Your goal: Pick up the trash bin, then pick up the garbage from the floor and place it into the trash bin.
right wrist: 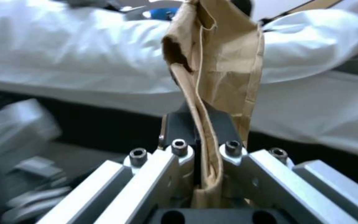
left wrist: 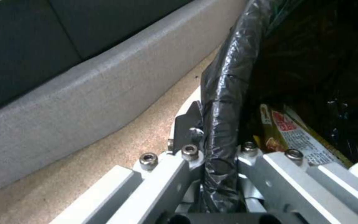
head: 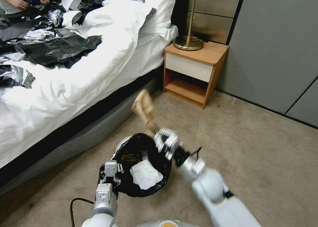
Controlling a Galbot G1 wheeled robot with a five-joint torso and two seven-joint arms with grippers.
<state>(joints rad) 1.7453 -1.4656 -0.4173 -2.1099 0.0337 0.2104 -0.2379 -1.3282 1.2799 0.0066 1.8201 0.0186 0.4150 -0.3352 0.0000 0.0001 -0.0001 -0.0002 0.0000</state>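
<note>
Your left gripper [head: 114, 174] is clamped on the trash bin [head: 143, 165] rim, holding it above the carpet [head: 251, 137] beside the bed [head: 66, 87]; your right gripper [head: 158, 136] pinches the brown paper scrap [head: 144, 109] above the bin's far edge; white tissue [head: 145, 174] lies inside

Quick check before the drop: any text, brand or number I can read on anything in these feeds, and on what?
None can be read.
Snack wrapper inside the trash bin, which the left gripper clamps by the rim: red block and fine print on a white panel, too blurred to read.
Brown paper scrap pinched in the right gripper: no print visible.
Crumpled tissue in the bin: blank.
</note>
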